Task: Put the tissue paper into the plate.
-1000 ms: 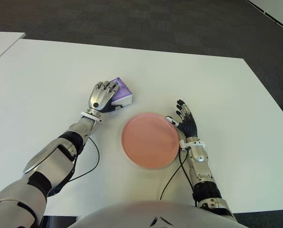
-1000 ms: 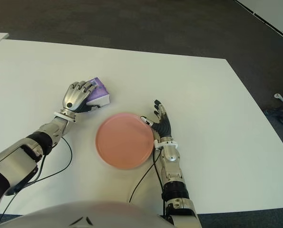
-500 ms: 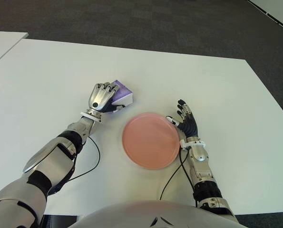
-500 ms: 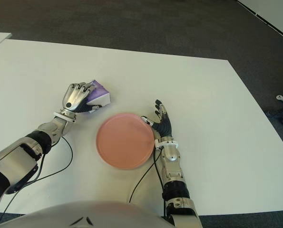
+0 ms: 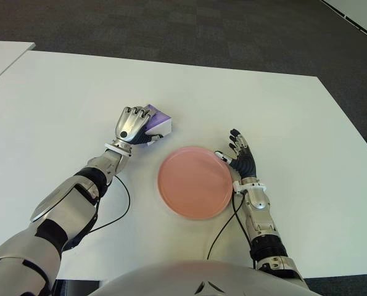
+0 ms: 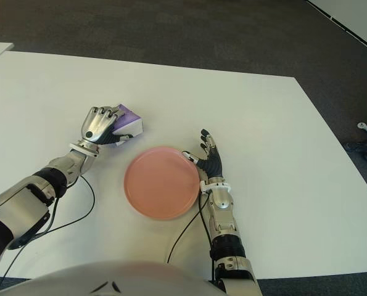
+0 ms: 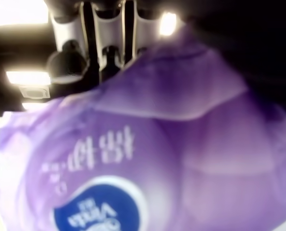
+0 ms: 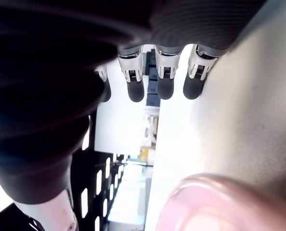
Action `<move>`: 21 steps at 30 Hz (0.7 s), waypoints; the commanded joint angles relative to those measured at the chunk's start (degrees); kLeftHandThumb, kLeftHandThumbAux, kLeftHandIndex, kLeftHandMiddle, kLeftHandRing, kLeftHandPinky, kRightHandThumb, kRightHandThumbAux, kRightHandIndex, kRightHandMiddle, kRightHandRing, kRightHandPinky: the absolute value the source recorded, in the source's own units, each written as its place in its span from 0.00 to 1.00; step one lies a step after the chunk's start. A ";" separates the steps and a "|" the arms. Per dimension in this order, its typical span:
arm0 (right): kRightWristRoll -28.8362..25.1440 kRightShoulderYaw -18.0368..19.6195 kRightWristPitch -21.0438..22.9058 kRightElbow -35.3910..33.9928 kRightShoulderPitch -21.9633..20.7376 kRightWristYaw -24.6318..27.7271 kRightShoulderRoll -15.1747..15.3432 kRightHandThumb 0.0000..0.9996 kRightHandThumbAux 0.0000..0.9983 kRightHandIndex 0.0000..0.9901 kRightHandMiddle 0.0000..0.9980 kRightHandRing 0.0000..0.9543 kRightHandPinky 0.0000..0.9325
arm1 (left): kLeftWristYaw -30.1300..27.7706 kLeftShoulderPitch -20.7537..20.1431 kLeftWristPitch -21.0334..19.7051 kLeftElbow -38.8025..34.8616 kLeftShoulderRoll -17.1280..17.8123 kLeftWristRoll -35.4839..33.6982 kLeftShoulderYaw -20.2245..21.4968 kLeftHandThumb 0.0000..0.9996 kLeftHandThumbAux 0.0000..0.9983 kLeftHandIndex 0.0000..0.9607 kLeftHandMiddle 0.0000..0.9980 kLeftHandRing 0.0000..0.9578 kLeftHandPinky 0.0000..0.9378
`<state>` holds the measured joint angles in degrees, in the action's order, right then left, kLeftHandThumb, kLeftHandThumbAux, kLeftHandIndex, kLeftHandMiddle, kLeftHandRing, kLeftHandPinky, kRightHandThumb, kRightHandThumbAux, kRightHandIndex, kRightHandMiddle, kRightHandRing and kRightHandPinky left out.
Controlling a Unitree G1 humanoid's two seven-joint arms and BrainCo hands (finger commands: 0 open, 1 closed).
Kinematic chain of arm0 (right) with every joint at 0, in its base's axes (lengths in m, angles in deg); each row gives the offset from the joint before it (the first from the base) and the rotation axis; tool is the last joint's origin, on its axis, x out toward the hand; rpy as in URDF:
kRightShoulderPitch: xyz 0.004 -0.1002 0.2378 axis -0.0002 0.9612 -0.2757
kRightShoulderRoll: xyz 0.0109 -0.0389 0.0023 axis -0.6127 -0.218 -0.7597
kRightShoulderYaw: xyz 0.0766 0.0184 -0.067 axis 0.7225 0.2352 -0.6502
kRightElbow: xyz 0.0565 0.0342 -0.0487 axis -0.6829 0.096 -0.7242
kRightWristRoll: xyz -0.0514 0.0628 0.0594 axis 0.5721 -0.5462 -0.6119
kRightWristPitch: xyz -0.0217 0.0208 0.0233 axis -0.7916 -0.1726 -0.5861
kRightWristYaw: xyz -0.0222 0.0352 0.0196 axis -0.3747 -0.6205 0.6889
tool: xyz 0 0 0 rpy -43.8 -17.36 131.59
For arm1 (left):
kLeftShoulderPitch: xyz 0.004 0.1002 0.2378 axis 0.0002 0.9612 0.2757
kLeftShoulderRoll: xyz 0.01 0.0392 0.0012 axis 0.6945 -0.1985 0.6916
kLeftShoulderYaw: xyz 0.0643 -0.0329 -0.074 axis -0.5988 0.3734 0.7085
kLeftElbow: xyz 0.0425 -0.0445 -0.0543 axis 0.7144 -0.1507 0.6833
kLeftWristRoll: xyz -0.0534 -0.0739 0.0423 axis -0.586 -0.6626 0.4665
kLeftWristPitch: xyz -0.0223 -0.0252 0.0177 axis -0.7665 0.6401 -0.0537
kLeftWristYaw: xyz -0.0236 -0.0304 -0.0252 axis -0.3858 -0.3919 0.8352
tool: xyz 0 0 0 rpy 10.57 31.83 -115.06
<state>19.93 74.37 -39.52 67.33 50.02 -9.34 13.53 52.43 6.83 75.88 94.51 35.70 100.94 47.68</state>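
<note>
Your left robot hand (image 5: 131, 123) is curling its fingers (image 5: 136, 113) over the tissue paper pack (image 5: 156, 121), gripping it from above. The left wrist view is showing the purple wrapper (image 7: 147, 159) filling nearly everything right under the palm, with a blue round logo and white characters on it. The pack is sitting to the left of the pink plate (image 5: 195, 182) and a little farther from you, near the plate but not touching it, so it is not yet in the plate. You cannot tell whether the pack is touching the tabletop (image 5: 269, 111) or is raised a little off it.

Your right robot hand (image 5: 242, 159) is showing just beside the plate's right edge, palm facing left, with its fingers (image 8: 164, 79) stretched out straight and holding nothing. In the right wrist view the fingertips are pointing away over the white surface, and the plate's pink rim (image 8: 215, 202) is showing close to the palm.

The plate is lying flat on the tabletop between the two hands, with nothing in it. A thin black cable (image 5: 223, 225) is trailing along the tabletop beside your right forearm, and another (image 5: 116, 206) is looping beside your left forearm.
</note>
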 commanded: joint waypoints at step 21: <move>0.00 0.00 2.46 5.91 0.92 -0.39 -0.46 0.00 0.83 0.00 0.00 0.00 0.02 | -4.33 -3.52 0.32 -12.04 4.17 -4.52 7.05 0.75 0.70 0.46 0.86 0.89 0.89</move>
<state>20.15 74.61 -39.73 69.16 48.51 -10.06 13.55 49.35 4.14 77.23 86.44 39.47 97.06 53.30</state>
